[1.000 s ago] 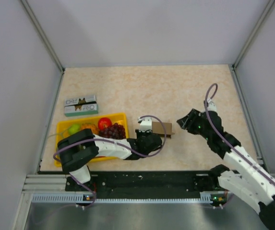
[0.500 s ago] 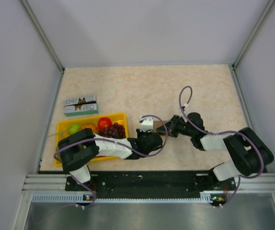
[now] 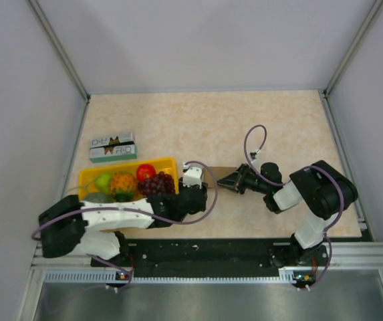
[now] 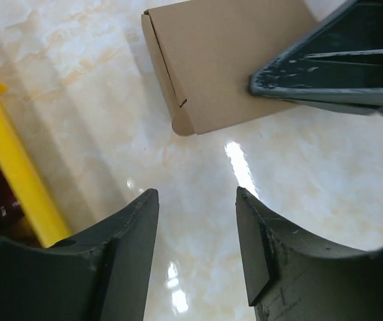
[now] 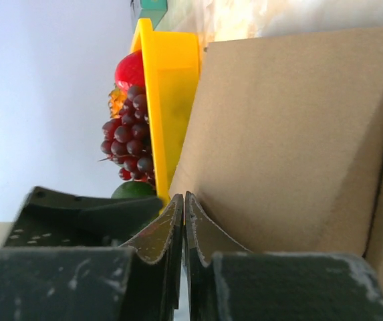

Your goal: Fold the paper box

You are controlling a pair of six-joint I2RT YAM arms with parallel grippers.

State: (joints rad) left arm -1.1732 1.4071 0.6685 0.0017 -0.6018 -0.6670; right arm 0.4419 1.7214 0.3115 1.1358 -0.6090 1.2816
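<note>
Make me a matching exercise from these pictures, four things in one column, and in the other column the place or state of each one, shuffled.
Column one:
1. brown cardboard paper box
2. yellow plastic tray
3. green-and-white printed carton
4. left pincer

Column two:
A. open, above bare tabletop
B. holds grapes and other fruit
C. the tip of the shut right pincer is against it
D. lies on the table beyond the tray, away from the arms

Pairs: 1-C, 2-B, 3-D, 4-A
</note>
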